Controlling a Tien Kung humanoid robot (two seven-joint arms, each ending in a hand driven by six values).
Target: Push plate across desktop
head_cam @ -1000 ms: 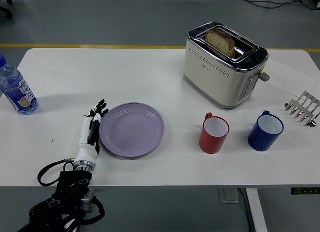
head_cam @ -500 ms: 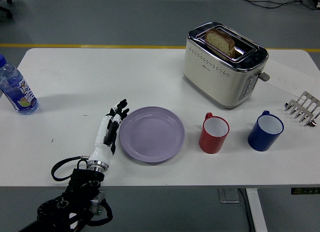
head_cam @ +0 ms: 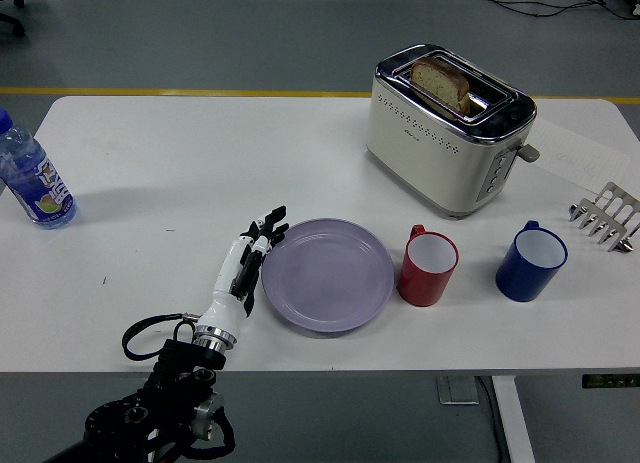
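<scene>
One hand (head_cam: 245, 271), the left, lay flat with fingers extended, gripping nothing, against the plate (head_cam: 328, 274). That plate's right rim touched or nearly touched the red mug (head_cam: 428, 268). Further pushing risked tipping that mug.

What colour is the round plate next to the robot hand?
The round plate is pale purple, like lilac. It shows best in the head view.
</scene>
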